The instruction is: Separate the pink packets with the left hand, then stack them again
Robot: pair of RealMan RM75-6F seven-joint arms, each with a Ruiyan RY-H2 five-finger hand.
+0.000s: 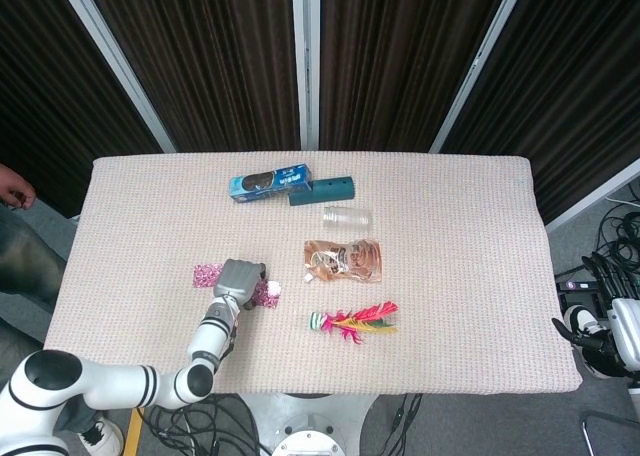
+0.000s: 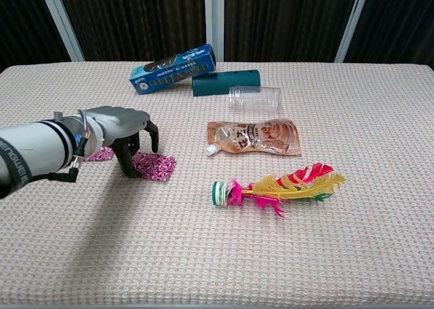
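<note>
Evidently restacking is in hand: the left hand (image 2: 121,129), fingers curled down, pinches the near packet (image 2: 154,166) at its left edge; the far packet (image 2: 100,154) lies just behind the hand, near the table's (image 2: 380,255) left side. Next move, judged: carry the held packet leftward and lay it squarely on the other. Its long axis runs left-right, lying flat. Right hand: off the table, beyond its right side.

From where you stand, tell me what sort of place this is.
Probably a robot lab or a data-collection room, not a home. A table under a woven cloth stands before dark curtains, cables lie on the floor, and unrelated props such as a feather shuttlecock are laid out.
</note>
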